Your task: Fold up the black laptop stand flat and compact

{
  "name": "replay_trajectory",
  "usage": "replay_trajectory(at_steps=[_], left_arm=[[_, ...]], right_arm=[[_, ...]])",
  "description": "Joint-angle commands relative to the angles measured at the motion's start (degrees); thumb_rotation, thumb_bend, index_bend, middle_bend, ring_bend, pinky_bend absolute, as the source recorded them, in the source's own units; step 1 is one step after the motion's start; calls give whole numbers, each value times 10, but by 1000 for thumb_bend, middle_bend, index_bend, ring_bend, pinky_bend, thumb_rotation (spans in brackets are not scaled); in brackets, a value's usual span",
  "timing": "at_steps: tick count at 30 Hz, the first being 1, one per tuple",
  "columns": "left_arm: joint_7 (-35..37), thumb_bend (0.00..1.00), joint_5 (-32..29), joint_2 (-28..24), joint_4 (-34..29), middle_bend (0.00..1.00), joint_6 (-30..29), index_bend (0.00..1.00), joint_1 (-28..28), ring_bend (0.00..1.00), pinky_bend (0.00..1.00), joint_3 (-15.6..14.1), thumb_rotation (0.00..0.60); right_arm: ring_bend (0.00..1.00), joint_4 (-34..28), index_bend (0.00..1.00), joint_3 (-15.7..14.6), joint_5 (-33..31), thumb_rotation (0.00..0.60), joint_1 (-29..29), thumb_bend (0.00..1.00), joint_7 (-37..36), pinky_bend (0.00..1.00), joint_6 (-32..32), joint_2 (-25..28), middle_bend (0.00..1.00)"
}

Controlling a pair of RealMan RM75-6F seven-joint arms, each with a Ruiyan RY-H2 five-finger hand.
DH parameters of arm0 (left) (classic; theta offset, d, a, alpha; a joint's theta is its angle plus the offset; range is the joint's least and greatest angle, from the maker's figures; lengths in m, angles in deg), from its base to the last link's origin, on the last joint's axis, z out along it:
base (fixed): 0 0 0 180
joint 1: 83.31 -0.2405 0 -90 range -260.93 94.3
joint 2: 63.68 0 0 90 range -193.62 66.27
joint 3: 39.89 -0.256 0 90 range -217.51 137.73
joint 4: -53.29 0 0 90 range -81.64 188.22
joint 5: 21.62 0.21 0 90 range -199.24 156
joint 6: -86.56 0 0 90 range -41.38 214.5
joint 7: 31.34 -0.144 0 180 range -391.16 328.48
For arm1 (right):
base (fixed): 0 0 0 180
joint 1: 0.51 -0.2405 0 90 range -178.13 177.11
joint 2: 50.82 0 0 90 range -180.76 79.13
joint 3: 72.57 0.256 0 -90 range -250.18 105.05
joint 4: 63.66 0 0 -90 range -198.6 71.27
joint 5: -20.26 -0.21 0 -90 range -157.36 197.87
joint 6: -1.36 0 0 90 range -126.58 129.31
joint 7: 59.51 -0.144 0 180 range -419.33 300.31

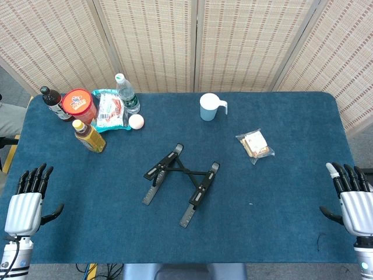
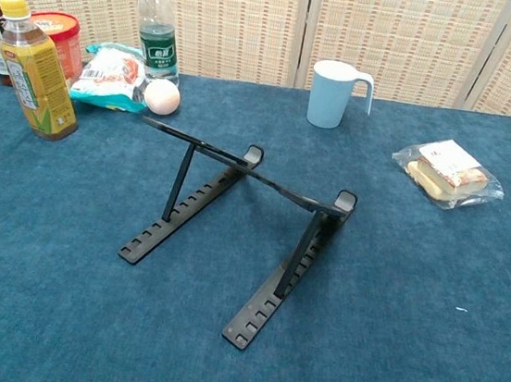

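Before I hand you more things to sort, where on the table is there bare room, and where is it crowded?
Bare cloth lies between the laptop stand and the right hand, below the snack bag; also between the stand and the left hand, and along the near edge. The far left corner is crowded: yellow bottle, red tub, water bottle, egg. The mug stands alone.

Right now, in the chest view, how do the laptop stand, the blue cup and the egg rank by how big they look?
1. laptop stand, by far.
2. blue cup.
3. egg.
The stand sits nearer the camera, but the gaps look too wide for that to matter.
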Motion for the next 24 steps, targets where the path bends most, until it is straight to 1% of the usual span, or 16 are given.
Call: replay_trajectory(at_steps=[1, 8, 17, 20, 24], left_arm=[[-1, 178, 0, 0, -1, 0, 1, 0, 0, 0, 0, -1, 600], [-4, 178, 1, -1, -4, 0, -3, 0, -3, 0, 0, -1, 600], [-3, 178, -1, -3, -5, 0, 0, 0, -2, 0, 0, 1, 600], [-5, 178, -2, -4, -6, 0, 2, 0, -2, 0, 0, 0, 600], [-9, 178, -1, -4, -10, 0, 1, 0, -2, 0, 0, 0, 600]], right_arm=[[0, 1, 0, 0, 1, 600, -2, 0, -2, 0, 2, -1, 111], [0, -1, 0, 0, 23, 600, -12, 0, -23, 0, 5, 3, 111], [0, -8, 0, -8, 104, 600, -52, 18, -99, 0, 23, 13, 111], [0, -10, 0, -16, 145, 600, -77, 73, -143, 0, 38, 18, 115], [0, -10, 0, -27, 189, 600, -109, 213, -182, 35, 60, 17, 145]])
